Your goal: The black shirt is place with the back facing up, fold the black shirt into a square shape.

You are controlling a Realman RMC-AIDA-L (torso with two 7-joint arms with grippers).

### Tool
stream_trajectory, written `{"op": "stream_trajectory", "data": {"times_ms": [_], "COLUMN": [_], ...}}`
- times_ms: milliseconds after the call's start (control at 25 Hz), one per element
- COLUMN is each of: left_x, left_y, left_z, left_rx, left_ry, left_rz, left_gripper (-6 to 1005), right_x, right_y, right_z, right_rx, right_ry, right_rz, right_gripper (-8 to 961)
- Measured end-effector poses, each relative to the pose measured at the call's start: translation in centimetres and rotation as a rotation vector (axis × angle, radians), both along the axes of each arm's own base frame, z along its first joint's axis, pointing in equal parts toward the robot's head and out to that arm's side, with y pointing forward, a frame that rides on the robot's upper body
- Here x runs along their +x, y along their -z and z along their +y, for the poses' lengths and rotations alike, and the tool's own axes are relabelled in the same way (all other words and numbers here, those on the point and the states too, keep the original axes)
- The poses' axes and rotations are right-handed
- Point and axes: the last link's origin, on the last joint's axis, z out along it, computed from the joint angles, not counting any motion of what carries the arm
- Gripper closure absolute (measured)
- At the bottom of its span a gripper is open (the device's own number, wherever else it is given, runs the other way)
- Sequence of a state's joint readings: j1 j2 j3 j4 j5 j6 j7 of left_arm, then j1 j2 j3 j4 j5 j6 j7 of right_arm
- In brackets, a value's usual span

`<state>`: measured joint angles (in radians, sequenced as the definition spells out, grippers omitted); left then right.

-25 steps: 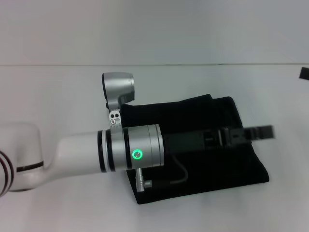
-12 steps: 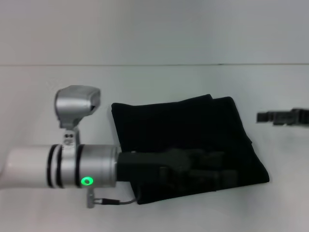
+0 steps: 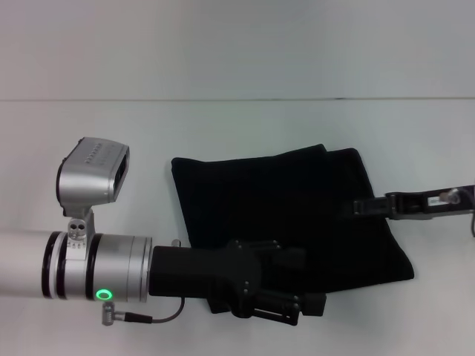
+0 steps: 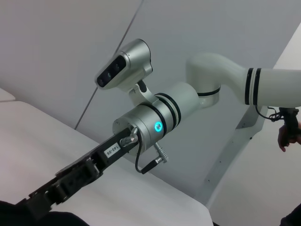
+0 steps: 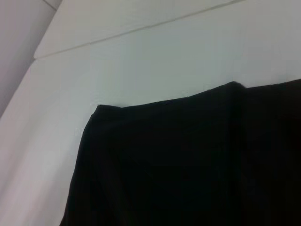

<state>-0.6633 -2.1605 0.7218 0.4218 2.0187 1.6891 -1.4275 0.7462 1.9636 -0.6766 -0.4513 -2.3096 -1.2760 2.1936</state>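
The black shirt (image 3: 282, 200) lies folded into a rough square in the middle of the white table (image 3: 89, 126). In the right wrist view the black shirt (image 5: 188, 160) fills the lower part, with one folded corner showing against the table. My left gripper (image 3: 306, 304) hovers over the shirt's near edge, reaching in from the left. Coming in from the right, my right gripper (image 3: 361, 207) sits at the shirt's right edge. The left wrist view shows that right gripper (image 4: 29, 209) pointing down toward the cloth.
My left arm's silver wrist and its camera (image 3: 93, 174) stand to the left of the shirt. A seam in the table (image 3: 223, 99) runs across behind it. A person's hand (image 4: 288, 132) shows far off beside the robot's body.
My left gripper has drawn back from the shirt's right side to its near edge. The right gripper has come in from the right to the shirt's right edge.
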Motion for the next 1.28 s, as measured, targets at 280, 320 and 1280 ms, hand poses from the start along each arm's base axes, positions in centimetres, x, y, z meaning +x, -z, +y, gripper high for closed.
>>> {"op": "stream_trajectory", "data": {"times_ms": [280, 320, 1280], "left_x": [0.0, 0.0, -0.3], "left_y": [0.1, 0.1, 0.5], "left_z": [-0.1, -0.1, -0.3], "left_rx": [-0.004, -0.005, 0.006], "left_ry": [0.005, 0.005, -0.001], "left_rz": [0.005, 0.005, 0.013], "left_gripper": [47, 47, 48], "right_x": [-0.5, -0.6, -2.8], "right_y": [0.6, 0.7, 0.6], "right_z": [0.2, 0.2, 0.1], "right_rx": [0.002, 0.000, -0.057], "right_ry": [-0.012, -0.017, -0.064], "right_rz": [-0.003, -0.001, 0.080], "right_gripper": [25, 25, 27]}}
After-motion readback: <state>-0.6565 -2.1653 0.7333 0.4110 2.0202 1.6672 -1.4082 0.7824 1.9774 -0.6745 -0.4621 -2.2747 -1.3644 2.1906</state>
